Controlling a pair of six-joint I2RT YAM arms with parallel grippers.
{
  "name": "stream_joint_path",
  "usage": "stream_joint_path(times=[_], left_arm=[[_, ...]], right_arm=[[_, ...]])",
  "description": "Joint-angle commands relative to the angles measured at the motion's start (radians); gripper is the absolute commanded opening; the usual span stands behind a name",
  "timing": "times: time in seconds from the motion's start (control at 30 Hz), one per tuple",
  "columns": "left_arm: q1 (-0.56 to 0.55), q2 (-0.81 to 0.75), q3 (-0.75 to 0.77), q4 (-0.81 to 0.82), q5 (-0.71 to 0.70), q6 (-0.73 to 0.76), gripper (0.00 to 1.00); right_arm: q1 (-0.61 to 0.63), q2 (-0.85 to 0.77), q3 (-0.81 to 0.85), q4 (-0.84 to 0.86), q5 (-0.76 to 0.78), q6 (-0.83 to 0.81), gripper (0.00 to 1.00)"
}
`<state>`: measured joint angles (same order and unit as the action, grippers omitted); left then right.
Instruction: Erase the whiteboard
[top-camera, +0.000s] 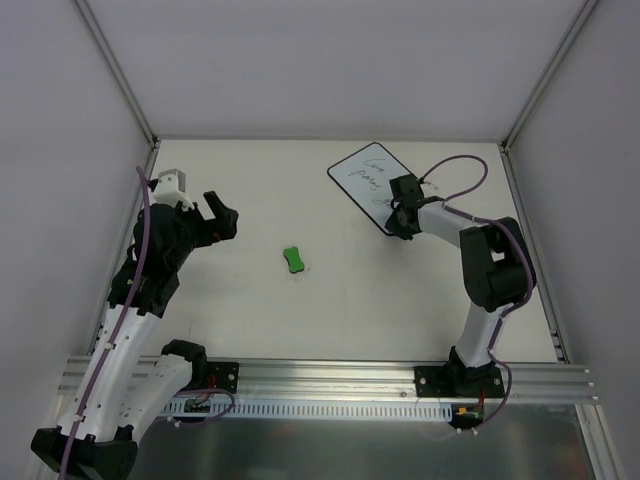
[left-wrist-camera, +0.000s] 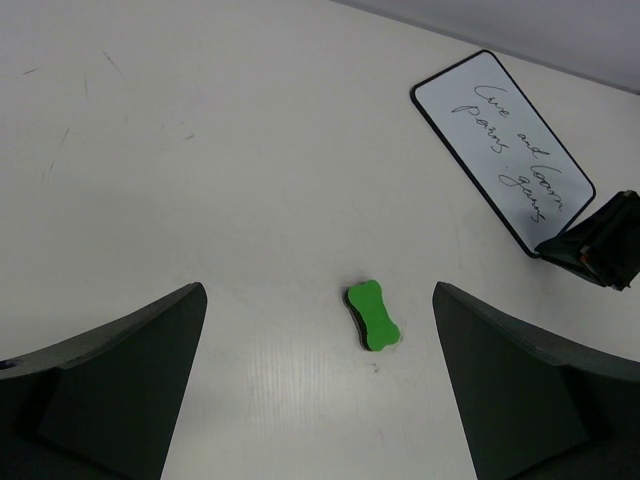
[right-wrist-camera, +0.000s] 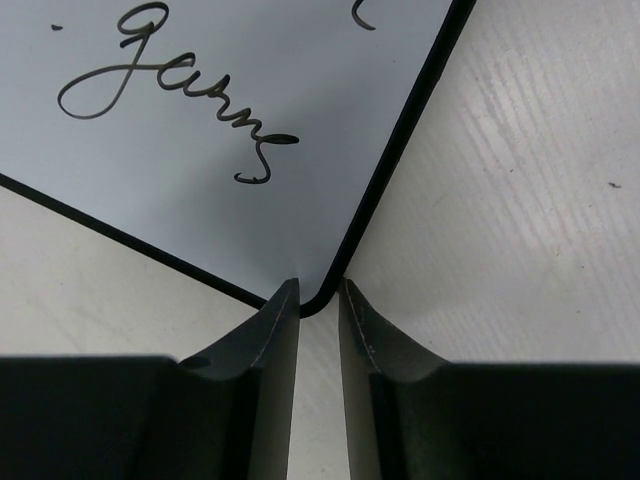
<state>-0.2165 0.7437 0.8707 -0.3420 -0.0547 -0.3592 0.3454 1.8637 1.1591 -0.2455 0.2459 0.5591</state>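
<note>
White desk (top-camera: 300, 180), grey walls. Whiteboard (top-camera: 362, 172) far right, writing unwiped. R end effector (right-wrist-camera: 318, 290) at its near corner, fingers nearly together; grip unclear. L end effector (top-camera: 222, 212) wide apart above eraser (top-camera: 293, 260). Step: fetching eraser. Next, prob.: L descends, centres, grabs.

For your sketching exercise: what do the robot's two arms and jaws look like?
The left arm and right arm have white links with black joint housings; a purple cable runs along each. The jaws are black, tapering wedges.
</note>
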Motion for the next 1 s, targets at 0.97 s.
stream_joint_path(times=[0.97], left_arm=[[-0.007,0.028,-0.058,0.024,0.134,-0.098,0.99]], right_arm=[[0.472,-0.199,0.013,-0.270,-0.249,-0.292,0.27]])
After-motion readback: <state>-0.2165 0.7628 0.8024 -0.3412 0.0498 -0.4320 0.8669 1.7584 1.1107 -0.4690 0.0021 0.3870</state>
